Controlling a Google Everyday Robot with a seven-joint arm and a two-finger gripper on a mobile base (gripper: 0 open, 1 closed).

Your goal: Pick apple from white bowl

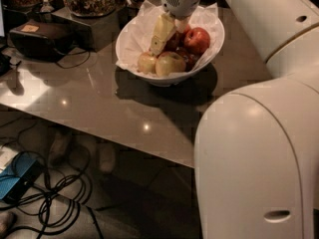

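Hanging gripper in white bowl w/ apples

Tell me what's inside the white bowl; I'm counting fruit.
Crumpled white paper, a glossy red apple, two yellow-green apples, and at least two dull red apples beside and under the gripper, which hides anything behind it.

wide shallow white bowl: smooth, matt | crumpled white paper liner: creased, matt | grey-brown tabletop: polished, glossy, reflective | pale gripper, down inside bowl: smooth plastic-looking shell
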